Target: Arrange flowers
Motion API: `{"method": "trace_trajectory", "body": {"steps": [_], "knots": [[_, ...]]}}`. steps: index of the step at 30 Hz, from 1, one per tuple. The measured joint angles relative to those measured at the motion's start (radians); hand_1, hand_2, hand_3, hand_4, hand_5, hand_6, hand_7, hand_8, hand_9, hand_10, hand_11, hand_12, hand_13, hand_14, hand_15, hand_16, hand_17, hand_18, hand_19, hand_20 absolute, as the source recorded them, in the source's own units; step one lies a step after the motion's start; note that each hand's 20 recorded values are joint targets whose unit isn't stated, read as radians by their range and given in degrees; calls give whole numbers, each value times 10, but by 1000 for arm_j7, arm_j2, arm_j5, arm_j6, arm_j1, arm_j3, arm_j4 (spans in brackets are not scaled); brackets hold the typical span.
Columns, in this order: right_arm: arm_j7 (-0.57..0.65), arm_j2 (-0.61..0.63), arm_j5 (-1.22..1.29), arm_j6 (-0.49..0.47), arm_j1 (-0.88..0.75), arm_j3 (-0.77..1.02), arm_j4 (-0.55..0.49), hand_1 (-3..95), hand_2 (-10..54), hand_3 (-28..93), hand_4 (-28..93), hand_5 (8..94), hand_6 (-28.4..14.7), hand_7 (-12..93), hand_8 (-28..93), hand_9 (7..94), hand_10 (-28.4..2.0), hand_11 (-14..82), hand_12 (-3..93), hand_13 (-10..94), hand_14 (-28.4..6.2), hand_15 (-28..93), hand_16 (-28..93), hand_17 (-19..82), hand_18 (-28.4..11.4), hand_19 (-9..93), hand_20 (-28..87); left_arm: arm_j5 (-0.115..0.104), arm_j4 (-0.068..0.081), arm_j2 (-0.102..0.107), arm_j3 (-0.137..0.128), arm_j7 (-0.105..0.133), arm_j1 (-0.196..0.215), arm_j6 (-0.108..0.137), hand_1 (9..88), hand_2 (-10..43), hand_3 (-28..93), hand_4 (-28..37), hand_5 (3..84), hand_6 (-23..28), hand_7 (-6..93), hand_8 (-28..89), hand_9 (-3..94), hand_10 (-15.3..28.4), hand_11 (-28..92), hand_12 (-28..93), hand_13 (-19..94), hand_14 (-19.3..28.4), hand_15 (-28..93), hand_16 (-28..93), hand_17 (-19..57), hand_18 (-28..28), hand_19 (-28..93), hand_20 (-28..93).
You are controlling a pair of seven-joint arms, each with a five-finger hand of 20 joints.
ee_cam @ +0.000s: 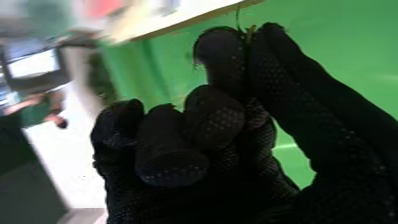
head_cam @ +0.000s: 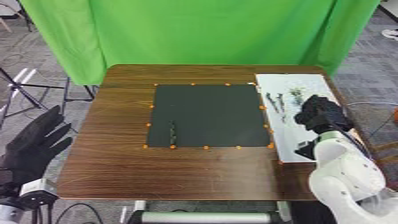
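Head view, dark sprig (head_cam: 173, 134) running near to far, right hand (head_cam: 322, 114) pinching apparently a stalk (ee_cam: 250, 33)

Your right hand (head_cam: 320, 115) hides part of the white board (head_cam: 288, 142) from you. The thin strand (ee_cam: 250, 33) at its fingertips is too small to identify; the room (ee_cam: 35, 27) beyond blurs. Your left arm (head_cam: 11, 212) is cropped.

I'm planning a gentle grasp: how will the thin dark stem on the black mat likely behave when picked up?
The stem lies nearly straight on the black mat, so it is probably fairly stiff. It looks slender, so it is likely light and easily nudged. Its outline seems uneven, so it may rock a little rather than roll freely.
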Motion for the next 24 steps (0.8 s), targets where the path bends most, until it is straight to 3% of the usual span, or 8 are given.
{"method": "trace_trajectory", "body": {"steps": [11,24], "knots": [[-77,-181,-50,-132,201,-274,124,386,-95,872,-103,723,-6,572,100,796,-97,628,543,728,-105,870,386,289,-234,857,538,-1,2,11,11,-6,-8,0,232,-41,707,-283,209,1,193,-99,169,84,95,203,130,116,144,75,-118,176,325,95],[-95,-342,-124,-229,260,-392,274,392,-95,860,-121,721,-5,573,95,795,-99,639,525,730,-104,871,385,291,-237,861,534,-1,4,14,18,-15,-11,0,232,-40,707,-283,209,1,193,-100,170,84,96,203,130,116,144,76,-118,176,325,94]]}}
